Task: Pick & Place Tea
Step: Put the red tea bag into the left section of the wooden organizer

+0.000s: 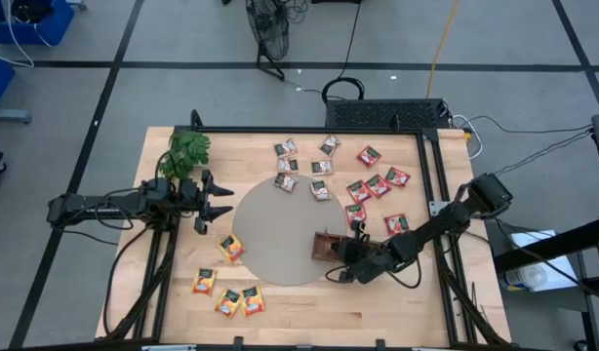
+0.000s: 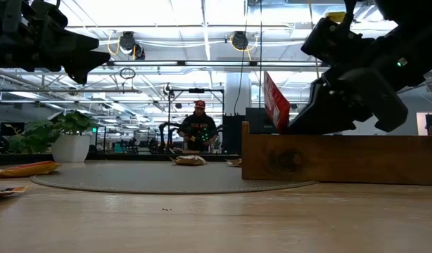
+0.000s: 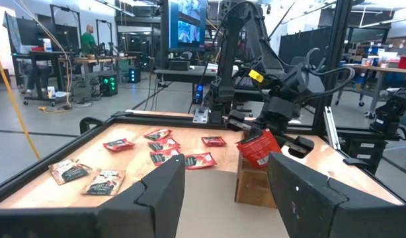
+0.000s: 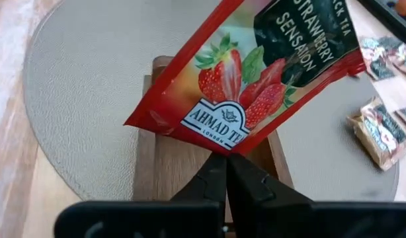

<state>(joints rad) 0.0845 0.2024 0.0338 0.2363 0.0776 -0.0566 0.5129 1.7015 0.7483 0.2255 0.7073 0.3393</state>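
Right gripper (image 4: pixel 224 173): jaws clamped on red sachet (image 4: pixel 256 73) by its edge, sachet held above wooden box (image 1: pixel 326 246) on round mat (image 1: pixel 275 234), counter's near right. Advised: lower straight, keep sachet upright, release inside walls only. Sachet: flat, glossy red, strawberry print, dark patch. Left gripper (image 1: pixel 219 201): jaws wide, empty, idle at counter's left.

This was a robotics lab or workshop in a large industrial hall. Beyond the left gripper (image 3: pixel 226 192) stood workbenches (image 3: pixel 90 63) crowded with electronics, a big monitor (image 3: pixel 190 23) and another dark robot arm (image 3: pixel 239 39). Ceiling strip lights (image 2: pixel 202 31), a concrete floor (image 1: pixel 182 88) with cables, and a person (image 2: pixel 199 128) at a far station completed it.
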